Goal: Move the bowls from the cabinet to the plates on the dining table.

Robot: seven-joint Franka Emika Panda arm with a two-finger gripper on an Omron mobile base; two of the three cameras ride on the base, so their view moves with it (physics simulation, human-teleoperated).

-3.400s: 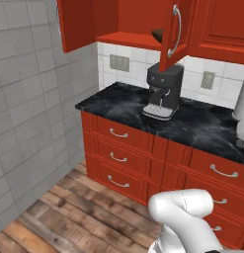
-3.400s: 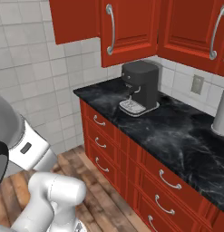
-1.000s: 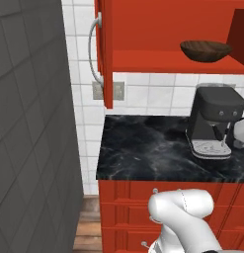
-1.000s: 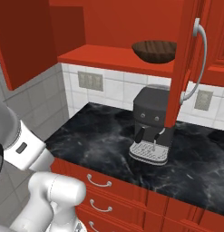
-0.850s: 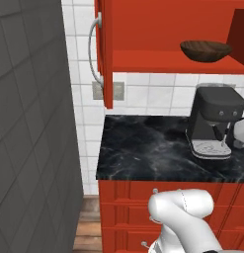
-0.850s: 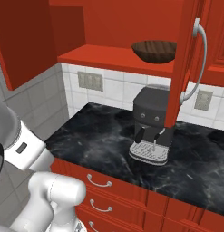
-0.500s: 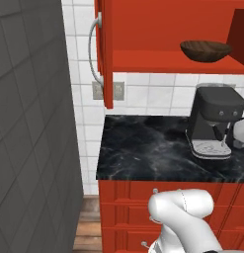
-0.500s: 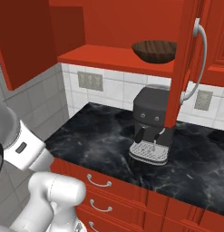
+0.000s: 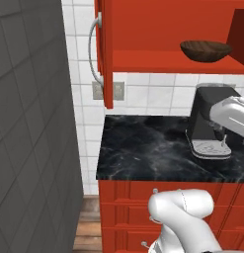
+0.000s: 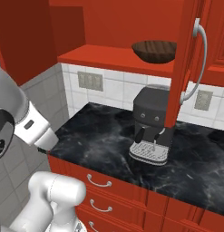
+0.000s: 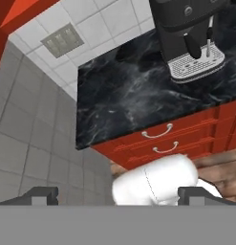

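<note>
Hand view has the gripper [image 11: 117,194] spread wide, holding nothing. Wooden bowl [image 10: 154,50] sits on the open cabinet's [image 10: 127,27] shelf, about 12 o'clock from the coffee machine [image 10: 152,127].

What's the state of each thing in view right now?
Red wooden wall cabinet: doors open.
Dark brown wooden bowl: upright on the red shelf, untouched.
Black coffee machine: upright on the black marble counter.
Red drawers: closed.
End effector: open, empty.

base: drove, both views shifted onto wooden bowl [image 9: 206,50] | arm [image 9: 233,112]: swung in across coffee machine [image 9: 206,124]
</note>
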